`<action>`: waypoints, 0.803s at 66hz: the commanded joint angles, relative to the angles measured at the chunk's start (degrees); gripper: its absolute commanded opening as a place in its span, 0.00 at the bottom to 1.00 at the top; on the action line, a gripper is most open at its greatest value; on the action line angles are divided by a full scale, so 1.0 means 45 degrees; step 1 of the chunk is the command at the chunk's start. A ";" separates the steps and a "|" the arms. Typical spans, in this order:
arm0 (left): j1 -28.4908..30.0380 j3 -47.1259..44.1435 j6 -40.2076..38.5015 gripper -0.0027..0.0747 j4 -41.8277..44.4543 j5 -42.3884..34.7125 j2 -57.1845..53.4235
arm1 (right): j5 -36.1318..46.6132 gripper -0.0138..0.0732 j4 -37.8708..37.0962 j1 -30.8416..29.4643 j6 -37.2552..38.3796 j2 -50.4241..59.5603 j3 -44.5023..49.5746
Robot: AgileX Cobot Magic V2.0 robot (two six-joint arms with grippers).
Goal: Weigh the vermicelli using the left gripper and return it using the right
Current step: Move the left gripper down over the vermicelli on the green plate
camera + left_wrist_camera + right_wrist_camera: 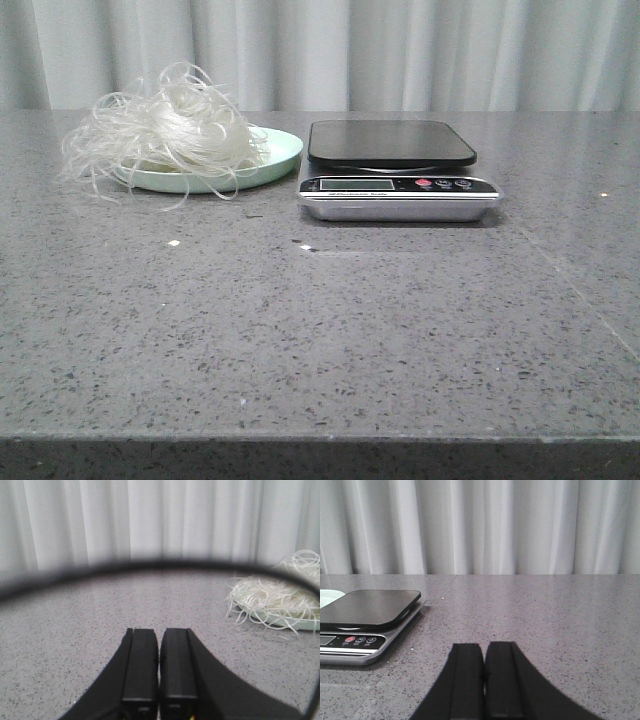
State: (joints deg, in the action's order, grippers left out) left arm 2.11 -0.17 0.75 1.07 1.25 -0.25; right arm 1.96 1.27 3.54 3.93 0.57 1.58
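Observation:
The vermicelli (170,135), a fluffy nest of thin white strands, sits on a pale green plate (285,150) at the back left of the table. It also shows in the left wrist view (272,597). A kitchen scale (395,170) with a black top stands right of the plate, with nothing on it; it also shows in the right wrist view (367,612). My left gripper (159,632) is shut and empty, low over bare table, apart from the vermicelli. My right gripper (484,647) is shut and empty, apart from the scale. Neither gripper shows in the front view.
The grey speckled tabletop (320,330) stretches to a front edge near the camera. White curtains (400,50) hang behind the table. A dark cable arcs across the left wrist view (165,565). Small white specks (173,243) lie on the table.

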 commanded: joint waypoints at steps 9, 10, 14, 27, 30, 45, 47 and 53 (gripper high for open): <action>0.0021 -0.0090 -0.0027 0.20 -0.0125 -0.3463 -0.0248 | 0.0927 0.34 -0.0119 -0.0102 -0.0079 0.0199 -0.0102; 0.0021 -0.0065 -0.0027 0.20 -0.0125 -0.3991 -0.0248 | 0.0927 0.34 -0.0119 -0.0102 -0.0079 0.0199 -0.0102; 0.0021 0.0087 -0.0053 0.20 -0.0150 -0.5214 -0.0248 | 0.0927 0.34 -0.0119 -0.0102 -0.0079 0.0199 -0.0102; 0.0021 0.3219 -0.0168 0.20 -0.0100 -0.2873 0.0498 | 0.0927 0.34 -0.0119 -0.0102 -0.0079 0.0199 -0.0102; 0.0021 0.3893 -0.0168 0.20 -0.0100 -0.2104 0.0983 | 0.0927 0.34 -0.0119 -0.0102 -0.0079 0.0199 -0.0102; -0.0119 0.7086 -0.0242 0.20 -0.1354 0.2126 0.3825 | 0.0927 0.34 -0.0119 -0.0102 -0.0079 0.0199 -0.0102; -0.0119 0.7233 -0.0242 0.20 -0.1377 0.2285 0.4027 | 0.0927 0.34 -0.0119 -0.0102 -0.0079 0.0199 -0.0102; -0.0119 0.7289 -0.0242 0.20 -0.1377 0.2107 0.4526 | 0.0927 0.34 -0.0119 -0.0102 -0.0079 0.0199 -0.0102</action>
State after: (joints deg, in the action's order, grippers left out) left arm 1.78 30.19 0.00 -3.83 13.21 17.10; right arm 1.87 1.27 3.54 3.93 0.57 1.58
